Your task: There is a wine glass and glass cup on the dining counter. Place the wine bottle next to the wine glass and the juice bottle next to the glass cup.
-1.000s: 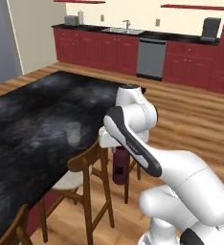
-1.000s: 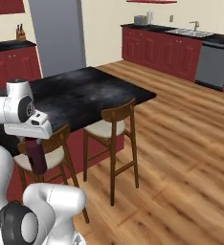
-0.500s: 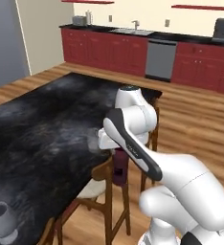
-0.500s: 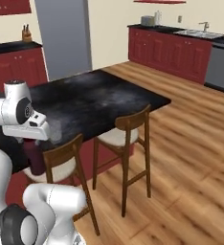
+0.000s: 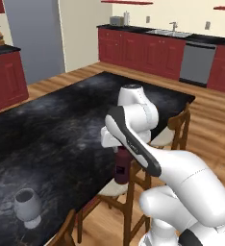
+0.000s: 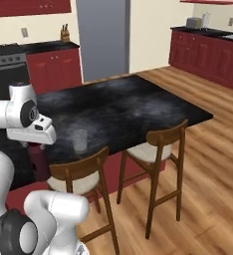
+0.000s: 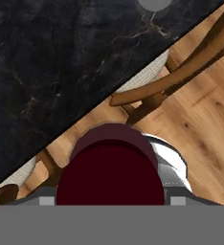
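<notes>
My gripper (image 5: 121, 153) is shut on the juice bottle (image 5: 122, 167), a wide dark red bottle that hangs beside the near edge of the dining counter (image 5: 52, 129). From above, its dark red cap (image 7: 111, 167) sits over a chair seat and the floor, just off the black top (image 7: 61, 57). The wine glass (image 5: 28, 207) stands on the counter at the lower left. Near the counter's front edge stands the glass cup (image 6: 79, 140), also seen as a grey disc (image 7: 153, 4). The wine bottle is out of view.
Wooden chairs (image 6: 83, 172) (image 6: 158, 144) stand tucked along the counter's near side, one right below the bottle (image 5: 117, 190). Red cabinets (image 5: 148, 53) and a grey fridge (image 6: 103, 37) line the far walls. Open wooden floor (image 6: 208, 164) lies to the right.
The base has turned to the left, so the whole scene has shifted; the wine glass has come nearer at the lower left. The juice bottle stays in my shut gripper.
</notes>
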